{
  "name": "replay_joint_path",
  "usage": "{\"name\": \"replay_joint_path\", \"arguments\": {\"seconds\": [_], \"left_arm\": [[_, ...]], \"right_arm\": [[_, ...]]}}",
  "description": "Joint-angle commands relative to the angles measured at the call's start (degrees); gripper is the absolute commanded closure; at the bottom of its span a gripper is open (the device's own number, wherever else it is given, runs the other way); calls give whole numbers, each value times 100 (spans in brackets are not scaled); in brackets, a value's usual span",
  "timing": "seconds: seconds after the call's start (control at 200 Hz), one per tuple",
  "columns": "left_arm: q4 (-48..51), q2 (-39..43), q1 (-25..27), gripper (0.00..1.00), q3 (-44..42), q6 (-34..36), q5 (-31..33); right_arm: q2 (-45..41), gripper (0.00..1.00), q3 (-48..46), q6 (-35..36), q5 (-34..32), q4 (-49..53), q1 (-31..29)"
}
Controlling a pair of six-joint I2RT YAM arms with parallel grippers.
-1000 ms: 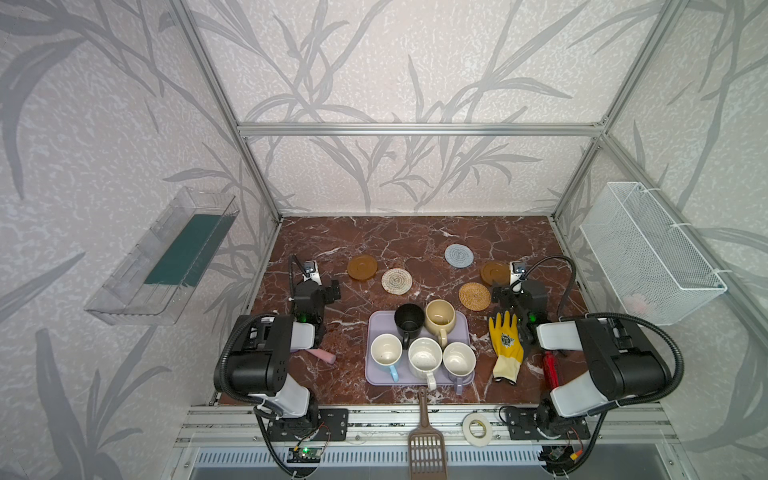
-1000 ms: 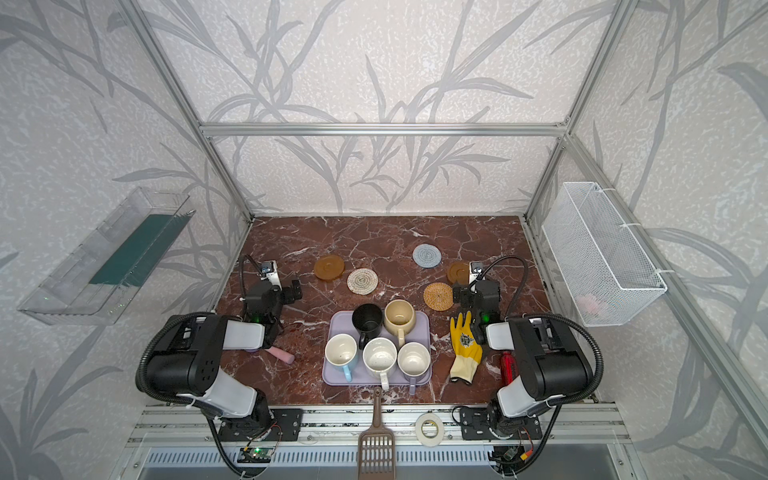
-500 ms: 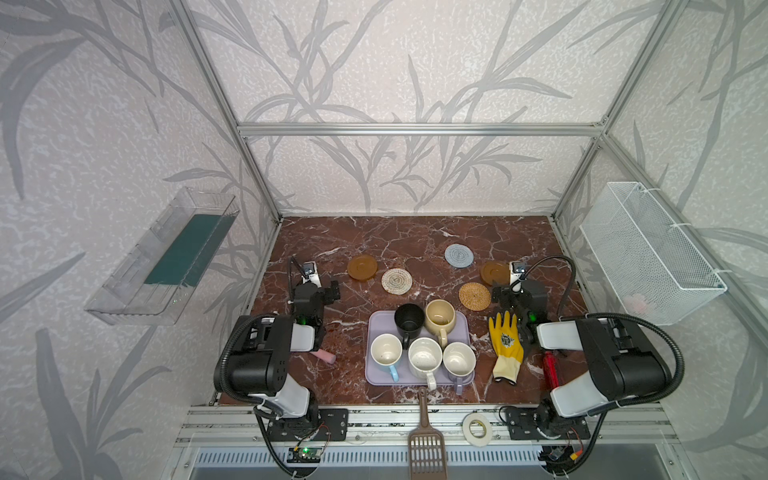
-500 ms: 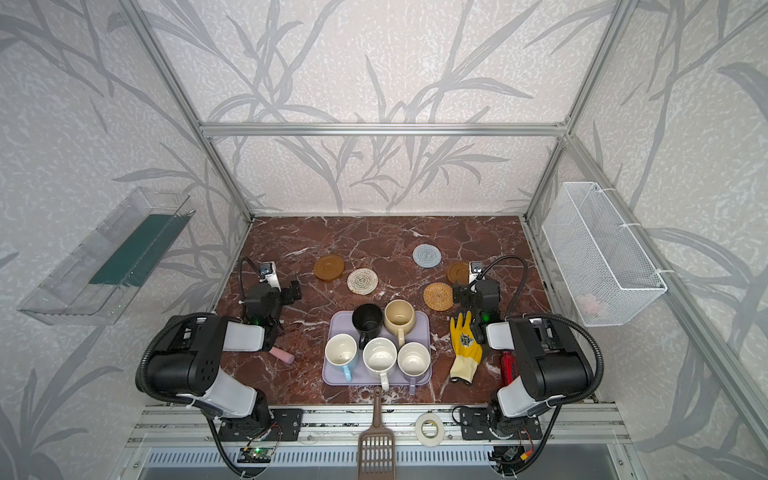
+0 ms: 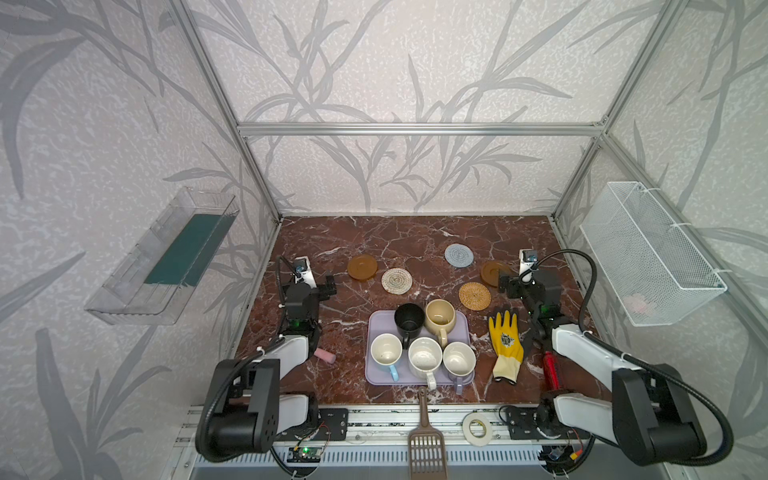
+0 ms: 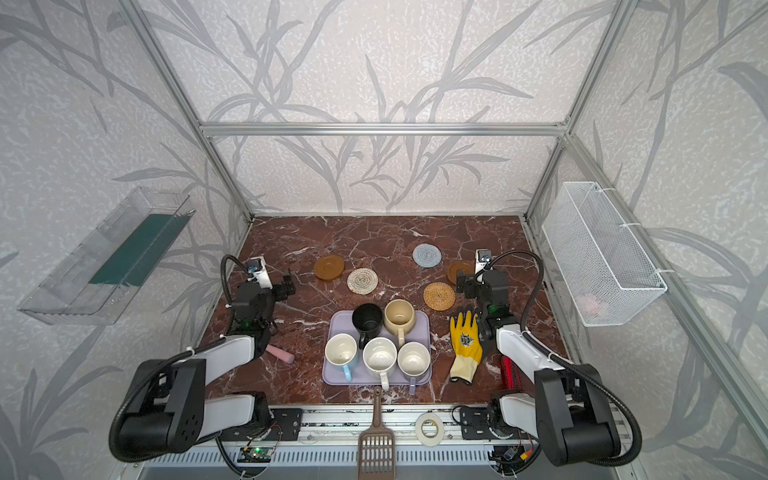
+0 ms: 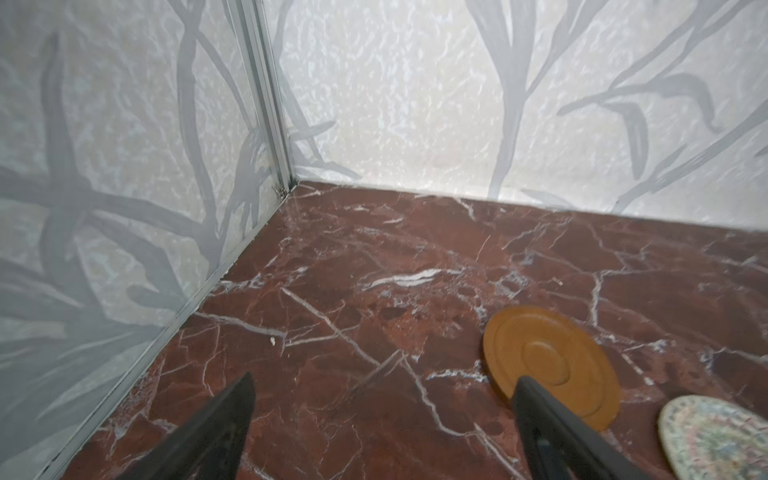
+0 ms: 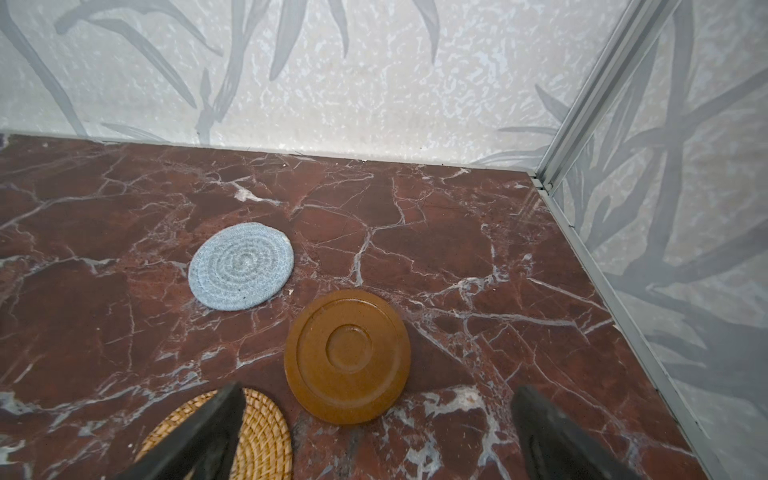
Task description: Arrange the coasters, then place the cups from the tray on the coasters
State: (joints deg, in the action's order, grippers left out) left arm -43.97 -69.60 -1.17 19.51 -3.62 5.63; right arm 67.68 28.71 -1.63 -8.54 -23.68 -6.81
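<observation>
Five coasters lie on the marble. An amber one (image 5: pixel 362 267) and a cream woven one (image 5: pixel 397 281) are on the left. A grey-blue one (image 5: pixel 459 255), a second amber one (image 8: pixel 348 355) and a rattan one (image 5: pixel 474 296) are on the right. The lavender tray (image 5: pixel 376 326) holds the cups: black (image 5: pixel 409 319), beige (image 5: pixel 440 318), light blue (image 5: pixel 386 349), cream-white (image 5: pixel 424 359), lavender-grey (image 5: pixel 459 359). My left gripper (image 7: pixel 384 376) is open over bare marble beside the left amber coaster (image 7: pixel 548 365). My right gripper (image 8: pixel 379 385) is open, just short of the right amber coaster.
A yellow glove (image 5: pixel 505 340) and a red object (image 5: pixel 550 370) lie right of the tray, a pink piece (image 5: pixel 325 355) left of it. A tape roll (image 5: pixel 477 428) and a brown scoop (image 5: pixel 426 440) sit on the front rail. Side walls carry a wire basket (image 5: pixel 648 253) and a clear shelf (image 5: pixel 166 257).
The left wrist has shifted slightly to the left. The right arm has risen; the coasters and cups have not moved.
</observation>
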Motion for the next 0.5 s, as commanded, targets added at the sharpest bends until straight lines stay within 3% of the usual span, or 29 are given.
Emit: {"name": "replay_joint_path", "arguments": {"seconds": [0.0,0.13,0.2,0.325,0.495], "left_arm": [[910,496,38,1,357,-427,-503],[2434,666,73,1,1199,-1294,-790],[3125,652,82,1,1569,-2206,-900],[3504,413,132,1,1980,-3051,-1780],[5066,-95,569,1,2807,-3306,-1295]], "right_arm": [[-524,1,421,-696,-105,1374,-12],[-967,1,597,-989,669,1924,-13],[-1082,1,711,-1195,1018,2144,-13],[-1037,1,832,-1427,1657,2222,-21],[-488,1,1291,-1488,2005,2630,-337]]}}
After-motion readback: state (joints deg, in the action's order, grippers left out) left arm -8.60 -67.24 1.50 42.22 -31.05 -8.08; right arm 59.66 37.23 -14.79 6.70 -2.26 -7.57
